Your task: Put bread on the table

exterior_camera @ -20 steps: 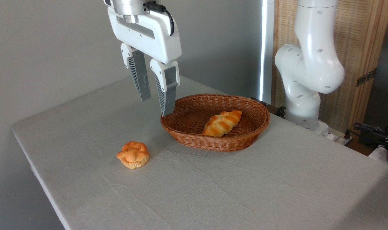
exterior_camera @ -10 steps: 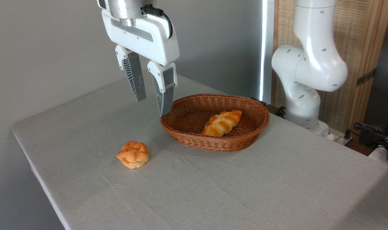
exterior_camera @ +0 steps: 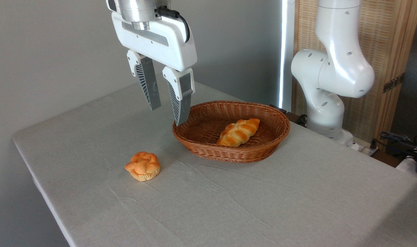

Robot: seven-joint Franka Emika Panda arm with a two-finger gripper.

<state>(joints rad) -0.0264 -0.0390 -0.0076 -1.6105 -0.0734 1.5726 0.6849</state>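
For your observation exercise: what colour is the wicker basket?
Reddish-brown, seen in the fixed camera view: the basket holding the braided loaf.

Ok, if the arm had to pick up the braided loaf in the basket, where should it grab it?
Probably across the middle of the braided loaf, coming from straight above: it lies flat and long, and the basket wall blocks side approaches. Jaws should span its narrow width.

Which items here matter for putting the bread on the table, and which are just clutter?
Part of the job:
- knotted round bun, lying on the cloth
- grey-clothed table
- end effector, open, empty, above the basket's left rim
- wicker basket
- braided loaf inside it

Just lying about:
- cables at far right
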